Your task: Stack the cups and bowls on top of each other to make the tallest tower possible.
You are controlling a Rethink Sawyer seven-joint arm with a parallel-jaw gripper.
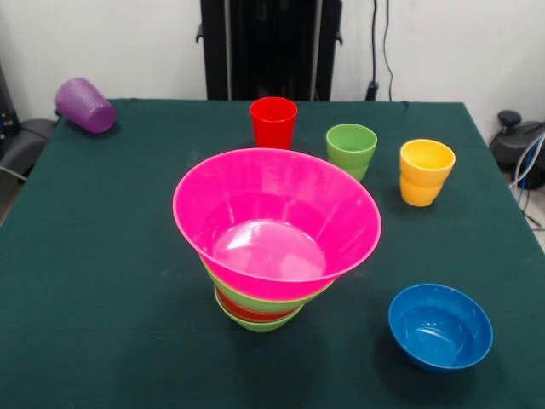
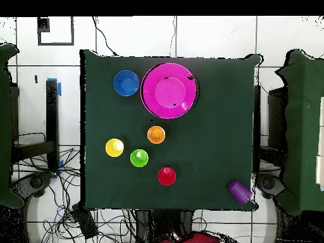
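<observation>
Tower (image 1: 274, 247) of four nested bowls, one blue bowl (image 1: 440, 327) apart, five loose cups, end effector unseen.

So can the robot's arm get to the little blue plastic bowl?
Probably yes. The small blue plastic bowl sits upright and alone on the green table, apart from the tall pile of bowls, with nothing above it.

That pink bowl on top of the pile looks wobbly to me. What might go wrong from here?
The pink bowl tilts on the narrower bowls below, so the tower could topple if nudged. The purple cup lies on its side at the table's corner and might roll off. The blue bowl sits close by, so a falling stack could knock it.
</observation>
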